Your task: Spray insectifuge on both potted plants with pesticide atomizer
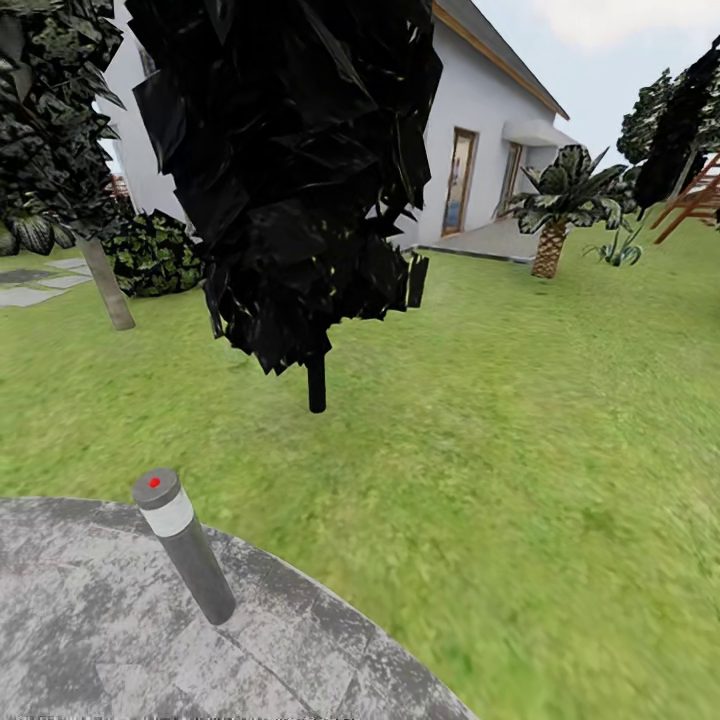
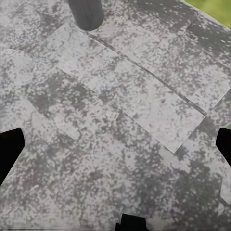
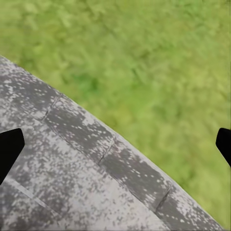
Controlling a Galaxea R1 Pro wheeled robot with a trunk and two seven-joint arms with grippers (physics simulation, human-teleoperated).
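Note:
The pesticide atomizer and the potted plants are out of view. I stand on the round grey patio (image 1: 90, 620) at the edge of the garden lawn (image 1: 520, 470). The left wrist view looks down on paving, with my left gripper (image 2: 115, 147) open; its dark fingertips (image 2: 9, 149) sit wide apart at the frame's edges with nothing between them. My right gripper (image 3: 115, 144) is open too and empty, hanging over the patio's curved rim (image 3: 96, 149) where it meets grass.
A grey bollard lamp (image 1: 185, 545) with a red dot stands on the patio; its base (image 2: 85, 12) lies just beyond the left gripper. A dark-leaved tree (image 1: 300, 180) rises straight ahead. Beyond are a white house (image 1: 480, 130), a palm (image 1: 555, 215), a small spiky plant (image 1: 620, 250) and a bush (image 1: 150, 255).

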